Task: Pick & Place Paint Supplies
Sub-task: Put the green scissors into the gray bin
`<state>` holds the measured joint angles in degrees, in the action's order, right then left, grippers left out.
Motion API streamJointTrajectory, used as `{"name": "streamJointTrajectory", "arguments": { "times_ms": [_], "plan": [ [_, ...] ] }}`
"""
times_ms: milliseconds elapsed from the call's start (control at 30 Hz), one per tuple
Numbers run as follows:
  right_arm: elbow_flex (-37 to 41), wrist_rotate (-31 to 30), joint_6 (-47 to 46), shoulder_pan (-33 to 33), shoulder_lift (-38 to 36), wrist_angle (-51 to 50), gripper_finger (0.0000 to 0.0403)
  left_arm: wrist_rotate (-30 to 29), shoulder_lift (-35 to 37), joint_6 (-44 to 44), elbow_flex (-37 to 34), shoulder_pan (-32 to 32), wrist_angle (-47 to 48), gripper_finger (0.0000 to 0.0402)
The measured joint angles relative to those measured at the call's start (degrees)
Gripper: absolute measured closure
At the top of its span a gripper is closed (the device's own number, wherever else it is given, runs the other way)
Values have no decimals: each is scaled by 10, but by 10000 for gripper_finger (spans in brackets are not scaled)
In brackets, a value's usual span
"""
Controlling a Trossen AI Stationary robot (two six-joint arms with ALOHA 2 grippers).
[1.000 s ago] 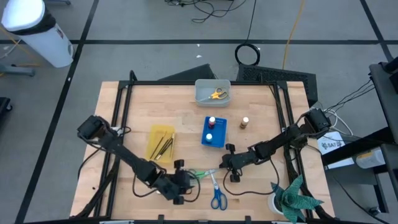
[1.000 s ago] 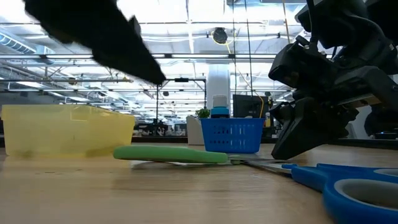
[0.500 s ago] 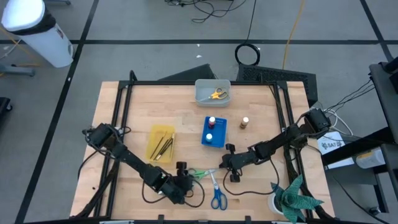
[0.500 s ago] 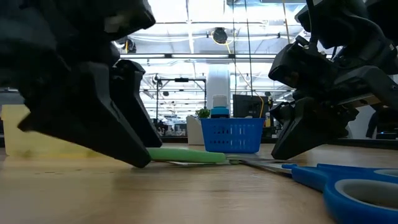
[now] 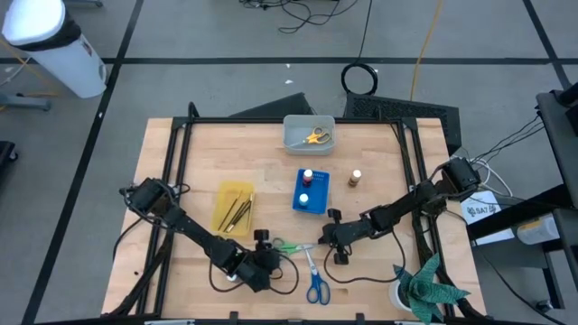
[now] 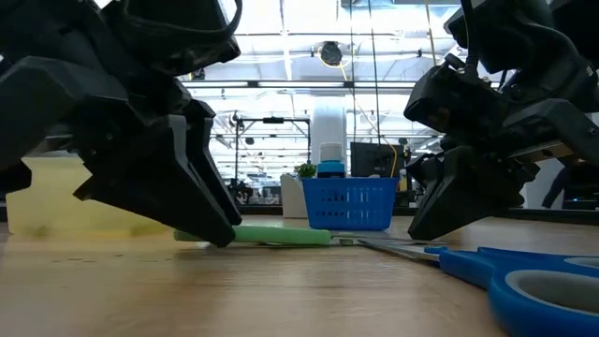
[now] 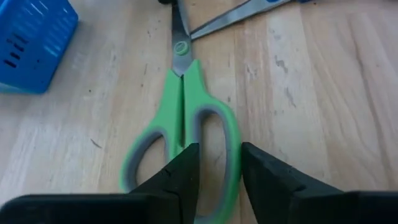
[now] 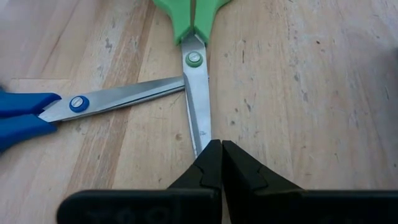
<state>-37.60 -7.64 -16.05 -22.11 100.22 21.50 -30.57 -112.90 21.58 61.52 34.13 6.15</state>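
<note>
Green-handled scissors (image 5: 291,246) lie flat on the table near the front middle, blades shut. My left gripper (image 7: 219,168) is down at their handle end. It is open, with one finger (image 7: 186,171) over the hole of one handle loop and the other (image 7: 261,177) outside that loop, so the loop's outer rim (image 7: 231,146) lies in the gap. My right gripper (image 8: 216,155) is shut, with its tips at the blades' point (image 8: 200,144). Blue scissors (image 5: 314,282) lie beside them, their blade tip touching the green pair's pivot. My left gripper straddles the outer rim of one green handle loop (image 7: 231,146), slanting down from the table's near left; I cannot tell whether a finger touches it. My right gripper sets its shut fingertips (image 8: 208,163) on the very point of the green blades (image 8: 200,144), slanting down from the right; the scissors lie flat.
A blue tray (image 5: 318,202) with two small bottles stands mid-table, with a white-topped brown bottle (image 5: 356,178) to its right. A yellow tray (image 5: 226,194) holds dark brushes. The grey bin (image 5: 293,135) at the back holds yellow scissors. A cup with green stuff (image 5: 424,284) stands at the front right.
My left gripper has come down to the table at the green scissors' handle end and has tipped further downward. The right gripper has kept still.
</note>
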Motion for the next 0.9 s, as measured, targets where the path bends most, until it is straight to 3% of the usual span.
{"name": "streamJointTrajectory", "arguments": {
  "times_ms": [300, 467, 567, 700, 900],
  "plan": [
    [0, 0, 0, 0, 0, 1, 403, 98, -1, 4, 0, -1, -15, 319],
    [0, 0, 0, 0, 0, 1, 403, 107, -3, 10, 0, -8, -13, 329],
    [0, 0, 0, 0, 0, 2, 403, 125, -3, 4, 1, -12, -14, 370],
    [0, 1, 0, 0, -2, 6, 403, 138, -3, 0, 1, -13, -21, 372],
    [3, 14, 7, 0, -55, -17, 403, 107, 22, -8, -1, 2, -13, 372]
  ]
}}
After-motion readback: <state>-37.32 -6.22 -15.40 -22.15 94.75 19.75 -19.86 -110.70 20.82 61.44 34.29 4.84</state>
